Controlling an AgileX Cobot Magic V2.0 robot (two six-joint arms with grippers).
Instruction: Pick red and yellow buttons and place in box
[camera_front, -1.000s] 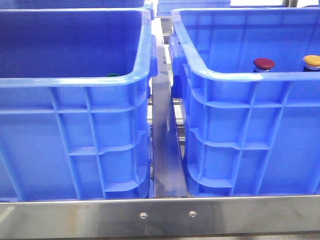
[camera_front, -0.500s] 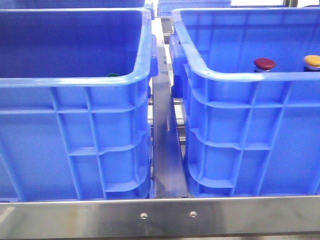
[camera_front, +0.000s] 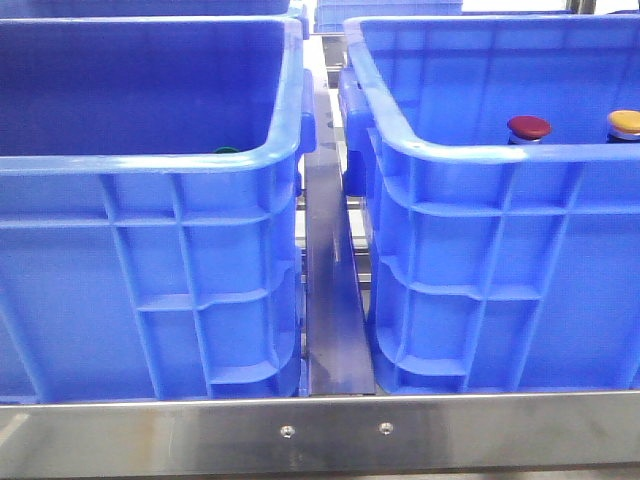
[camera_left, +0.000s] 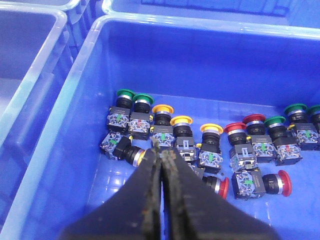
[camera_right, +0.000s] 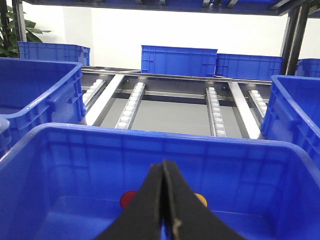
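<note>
A dark red button (camera_front: 528, 127) and a yellow-orange button (camera_front: 625, 122) stand upright inside the right blue box (camera_front: 470, 152). In the right wrist view my right gripper (camera_right: 164, 167) is shut and empty over this box, and the red cap (camera_right: 128, 199) and yellow cap (camera_right: 201, 200) show on either side of its fingers. My left gripper (camera_left: 161, 152) is shut and empty above the left blue crate (camera_left: 65, 150), over a row of buttons with yellow caps (camera_left: 181, 120), red caps (camera_left: 235, 128) and green caps (camera_left: 125, 93). Neither gripper shows in the front view.
The left crate (camera_front: 150, 160) shows only a green cap (camera_front: 225, 151) over its rim in the front view. A metal rail (camera_front: 335, 300) runs between the crates and a steel bar (camera_front: 330, 430) crosses the front. Roller tracks (camera_right: 215, 110) and more blue crates (camera_right: 179, 60) lie beyond.
</note>
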